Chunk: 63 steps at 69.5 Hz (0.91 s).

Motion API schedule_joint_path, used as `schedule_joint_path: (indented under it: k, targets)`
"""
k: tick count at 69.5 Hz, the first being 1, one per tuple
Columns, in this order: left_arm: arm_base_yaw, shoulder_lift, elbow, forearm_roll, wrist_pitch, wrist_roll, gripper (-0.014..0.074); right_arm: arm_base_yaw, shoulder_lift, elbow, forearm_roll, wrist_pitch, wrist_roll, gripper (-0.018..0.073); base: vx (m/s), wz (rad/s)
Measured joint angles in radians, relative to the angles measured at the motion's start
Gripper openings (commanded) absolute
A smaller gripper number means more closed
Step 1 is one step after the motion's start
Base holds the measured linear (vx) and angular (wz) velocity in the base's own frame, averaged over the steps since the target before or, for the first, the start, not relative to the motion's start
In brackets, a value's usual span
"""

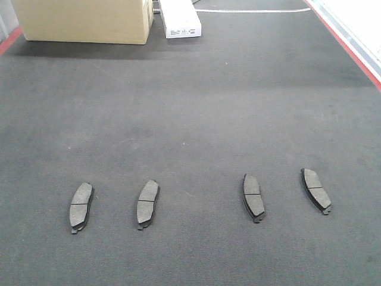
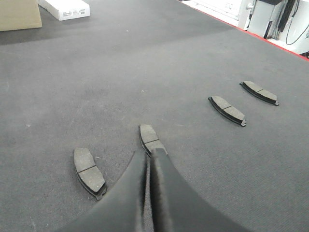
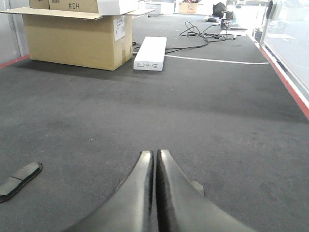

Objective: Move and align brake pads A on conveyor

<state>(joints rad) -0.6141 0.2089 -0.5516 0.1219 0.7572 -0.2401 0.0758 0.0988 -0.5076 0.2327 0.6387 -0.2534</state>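
Four brake pads (image 1: 81,207) lie in a loose row on the conveyor (image 1: 190,107), angled unevenly. Both grippers, left (image 2: 149,153) and right (image 3: 155,154), hover with fingers pressed together, empty. Descending like this would likely shove a pad askew.

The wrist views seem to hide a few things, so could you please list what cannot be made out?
- Left wrist view: the shut left claw covers the near end of the second brake pad.
- Right wrist view: the right claw hides most of two pads; the left edge cuts another.
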Motion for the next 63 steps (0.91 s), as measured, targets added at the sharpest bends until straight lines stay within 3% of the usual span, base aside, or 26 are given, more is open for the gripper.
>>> schedule_joint_path:
  k: [38, 42, 56, 63]
  targets:
    - [0.019, 0.000, 0.031, -0.002, -0.006, 0.004, -0.0006, 0.000, 0.000, 0.000, 0.003, 0.001, -0.002, -0.0009, 0.00, 0.00]
    - [0.062, -0.005, 0.058, -0.003, -0.041, 0.029, -0.0006, 0.000, 0.000, 0.000, 0.003, 0.001, -0.002, -0.0009, 0.00, 0.00]
    - [0.328, -0.102, 0.255, -0.085, -0.276, 0.190, -0.0006, 0.000, 0.000, 0.000, 0.003, 0.001, -0.002, -0.0009, 0.00, 0.00]
    - [0.462, -0.174, 0.385, -0.122, -0.394, 0.215, -0.0006, 0.000, 0.000, 0.000, 0.003, 0.001, -0.002, -0.0009, 0.00, 0.00]
